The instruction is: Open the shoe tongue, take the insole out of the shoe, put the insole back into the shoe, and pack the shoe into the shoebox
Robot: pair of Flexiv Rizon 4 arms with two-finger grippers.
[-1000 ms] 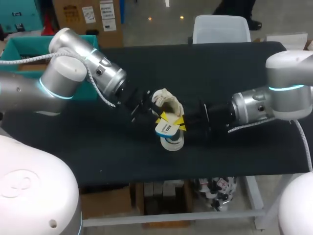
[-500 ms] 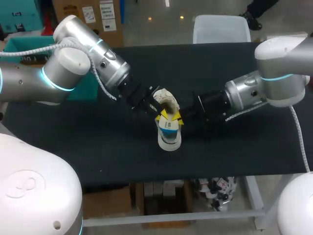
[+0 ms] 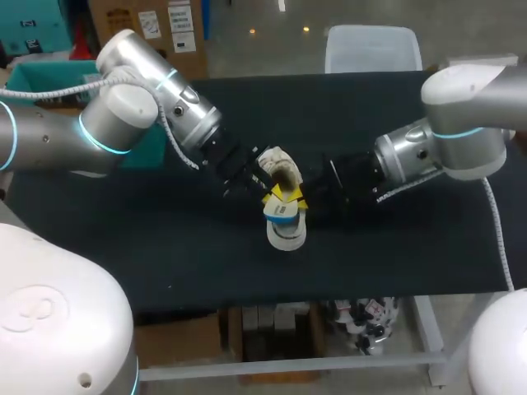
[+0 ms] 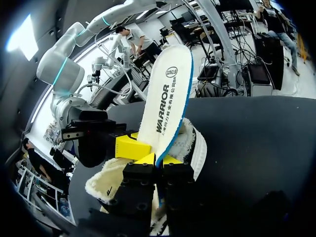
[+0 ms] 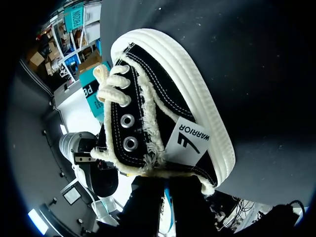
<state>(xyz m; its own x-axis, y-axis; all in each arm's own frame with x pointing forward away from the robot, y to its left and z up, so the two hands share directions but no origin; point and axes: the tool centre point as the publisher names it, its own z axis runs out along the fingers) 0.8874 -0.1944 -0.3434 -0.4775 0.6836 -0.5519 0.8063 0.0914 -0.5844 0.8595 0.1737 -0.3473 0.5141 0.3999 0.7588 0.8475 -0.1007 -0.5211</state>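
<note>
A black canvas shoe [image 3: 280, 167] with a white sole and fleece lining stands on the middle of the black table [image 3: 395, 247]. Its white, blue-edged insole [image 3: 282, 215] sticks out of the opening. In the left wrist view my left gripper [image 4: 158, 159] is shut on the edge of the insole [image 4: 165, 94], which stands up ahead of it. My right gripper [image 4: 131, 147] is just beside it at the shoe's fleece collar [image 4: 111, 177]. In the right wrist view my right gripper [image 5: 163, 192] is shut on the edge of the insole.
A teal open box [image 3: 41, 78] stands at the table's far left corner, behind my left arm. A pale plastic container [image 3: 372, 48] sits at the far edge. Bare black tabletop lies in front of and to both sides of the shoe.
Both arms have swung a little toward the far side of the table, keeping their grips. The shoe and insole stay near the middle, turned slightly.
</note>
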